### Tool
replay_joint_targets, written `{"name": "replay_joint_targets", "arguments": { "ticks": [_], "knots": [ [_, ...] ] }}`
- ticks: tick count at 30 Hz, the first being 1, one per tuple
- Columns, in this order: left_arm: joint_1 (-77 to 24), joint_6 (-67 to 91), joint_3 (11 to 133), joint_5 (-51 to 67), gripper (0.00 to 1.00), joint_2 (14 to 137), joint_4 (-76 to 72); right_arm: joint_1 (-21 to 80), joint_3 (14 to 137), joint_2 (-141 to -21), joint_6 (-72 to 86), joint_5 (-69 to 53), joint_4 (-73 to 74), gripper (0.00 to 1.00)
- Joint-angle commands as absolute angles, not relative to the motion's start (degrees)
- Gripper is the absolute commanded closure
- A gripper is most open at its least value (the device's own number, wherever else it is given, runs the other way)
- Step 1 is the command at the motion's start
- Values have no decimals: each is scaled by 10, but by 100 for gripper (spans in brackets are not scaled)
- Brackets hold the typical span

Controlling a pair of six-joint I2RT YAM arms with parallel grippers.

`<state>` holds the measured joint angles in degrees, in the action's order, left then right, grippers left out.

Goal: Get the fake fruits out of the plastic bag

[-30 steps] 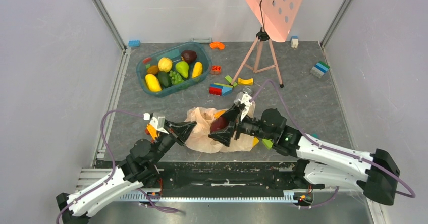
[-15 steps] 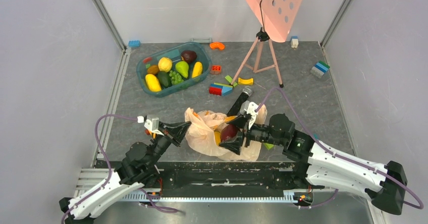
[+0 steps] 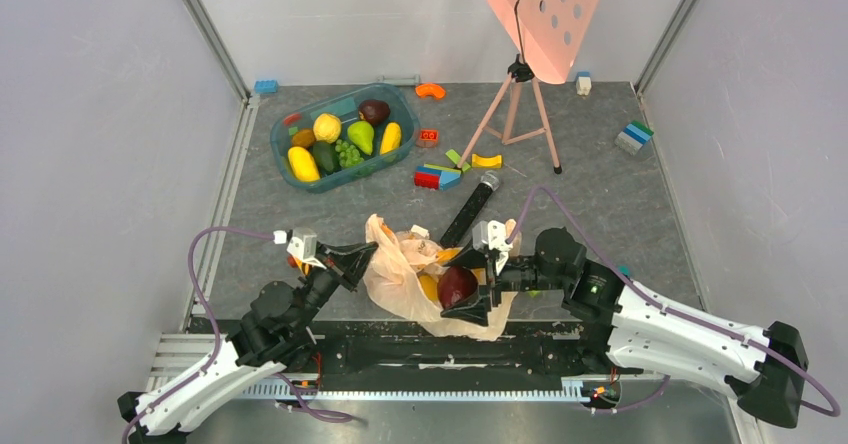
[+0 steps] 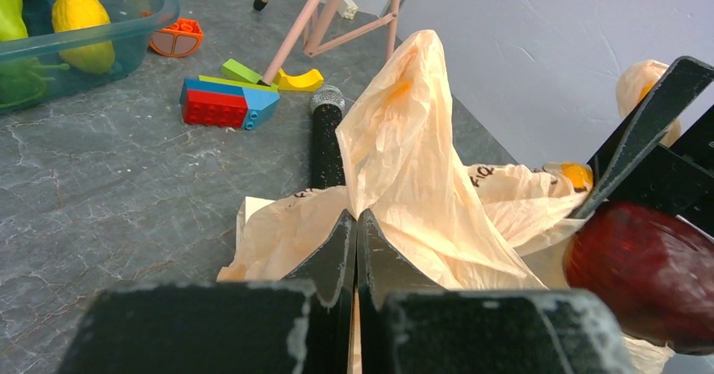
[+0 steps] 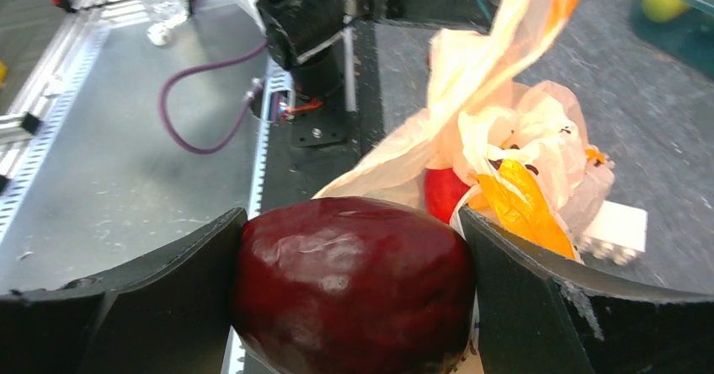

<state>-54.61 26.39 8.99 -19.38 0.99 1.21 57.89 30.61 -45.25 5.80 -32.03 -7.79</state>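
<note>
Plastic bag [image 3: 400,276] lies crumpled at the lower centre of the overhead view, on the grey table [image 3: 620,194] and close to its near edge, where the metal rail [image 3: 430,389] begins. One flap stands up as a peak because the left gripper [image 3: 372,253] has its fingers pressed together on the film at the bag's left side. That reads as an anchor, pinning the sack and lifting its mouth so the contents can come free.

Upper left of the frame sits the teal tub [image 3: 330,188], well apart from the bag, with other fruits [image 3: 327,127] inside. A tripod [image 3: 515,114] stands at upper centre, and a microphone [image 3: 468,214] lies slantwise just above the bag, with toy blocks [image 3: 437,176] beyond it.

At the bag's lower right, the right gripper [image 3: 468,289] is spread wide around the maroon fruit [image 3: 457,286], one finger on each flank. The fruit looks lifted just above the film, so I judge this one to be mid-extraction. A yellow-orange fruit [image 3: 430,286] sits just left of it in the folds, and the right wrist view shows a red fruit [image 5: 442,193] deeper in the mouth.

Bare table lies at centre right. The way to the tub crosses the bag and bare table, so it probably needs height.
</note>
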Motion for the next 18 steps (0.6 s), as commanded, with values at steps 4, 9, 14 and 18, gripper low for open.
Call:
{"name": "replay_joint_targets", "arguments": {
  "ticks": [4,9,14,18],
  "knots": [
    [-544,272,100,-199,98,5,22,579,383,-442,5,-164,-28,38],
    [-544,270,99,-196,98,6,25,579,433,-457,15,-59,-20,35],
    [-544,276,93,-191,98,11,16,579,473,-509,74,12,-63,35],
    [-544,276,87,-190,98,41,-23,579,496,-573,109,33,-104,34]
  ]
}}
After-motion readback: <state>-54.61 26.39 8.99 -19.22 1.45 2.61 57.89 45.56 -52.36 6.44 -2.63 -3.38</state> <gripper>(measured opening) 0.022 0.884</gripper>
